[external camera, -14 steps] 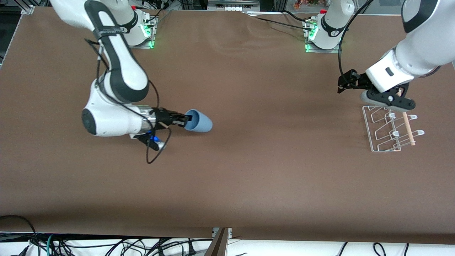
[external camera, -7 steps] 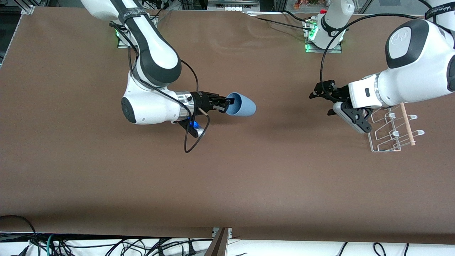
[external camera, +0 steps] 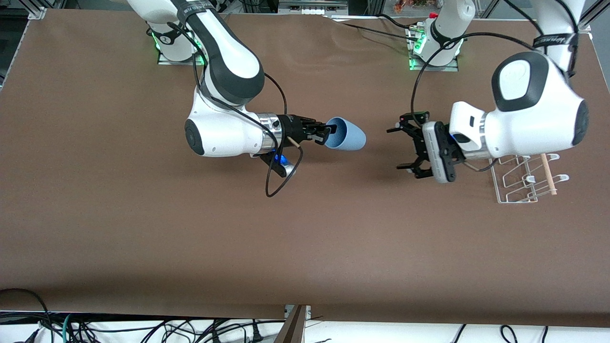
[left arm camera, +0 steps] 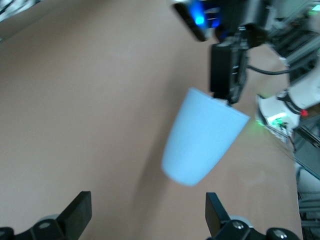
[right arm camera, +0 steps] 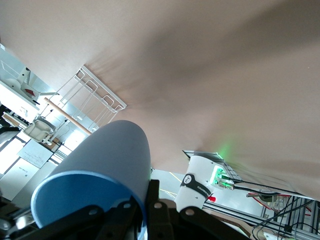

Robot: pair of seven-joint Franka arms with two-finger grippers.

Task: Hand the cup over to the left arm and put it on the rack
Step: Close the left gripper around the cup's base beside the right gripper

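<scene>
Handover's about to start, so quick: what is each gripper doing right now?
Left gripper: open, empty, facing the cup above the table.
Right gripper: shut on the cup's rim, holding it sideways above the table.

A brown table (external camera: 305, 247) covers nearly the whole front view. At 12 o'clock along its top edge run metal frame rails (external camera: 312, 6), with two base plates lit green at about 11 o'clock (external camera: 181, 57) and 1 o'clock (external camera: 431, 64). Loose black cables (external camera: 143, 328) tangle on the floor around 7 o'clock.
</scene>
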